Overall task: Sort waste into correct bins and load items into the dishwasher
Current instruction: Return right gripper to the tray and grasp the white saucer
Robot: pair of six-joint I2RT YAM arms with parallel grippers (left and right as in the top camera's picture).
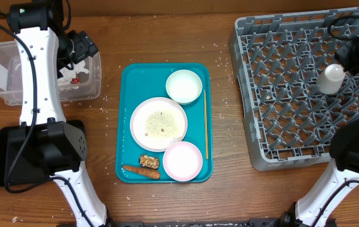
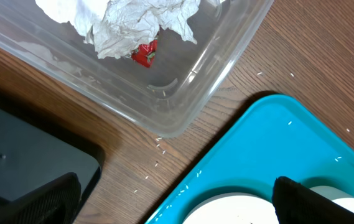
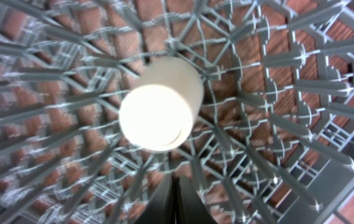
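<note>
Crumpled white tissue (image 2: pixel 133 22) and a red-and-silver wrapper (image 2: pixel 144 54) lie in the clear tub (image 2: pixel 183 106), also seen from overhead as the clear tub (image 1: pixel 15 75). My left gripper (image 2: pixel 177 205) hangs open and empty above the tub's corner and the teal tray (image 2: pixel 276 143). On that tray (image 1: pixel 129 145) sit a plate (image 1: pixel 158 123) with rice grains, two bowls (image 1: pixel 183 86) (image 1: pixel 182 160), a carrot piece (image 1: pixel 140 171) and a brown chunk (image 1: pixel 149 161). An upturned whitish cup (image 3: pixel 161 109) stands in the grey dish rack (image 1: pixel 293 94). My right gripper (image 3: pixel 175 202) is shut and empty just short of the cup.
The black tray (image 1: pixel 2 157) lies front left, partly under the left arm's base. A thin stick (image 1: pixel 205 126) lies along the teal tray's right side. Rice grains are scattered on the wooden table (image 1: pixel 106 101) around the tub and tray.
</note>
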